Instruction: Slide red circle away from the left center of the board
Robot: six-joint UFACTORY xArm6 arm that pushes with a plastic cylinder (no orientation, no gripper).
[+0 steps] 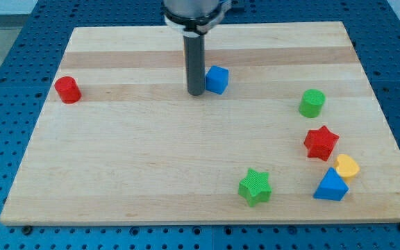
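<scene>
The red circle [67, 90] is a short red cylinder near the board's left edge, a little above mid-height. My tip [196, 93] is at the end of the dark rod, in the upper middle of the board, far to the right of the red circle. It stands right beside the left side of a blue cube [217, 80]; whether they touch I cannot tell.
A wooden board [151, 173] lies on a blue pegboard table. At the right are a green cylinder [312, 103], a red star [321, 142], a yellow heart [347, 167] and a blue triangle [331, 186]. A green star [255, 186] sits at lower centre.
</scene>
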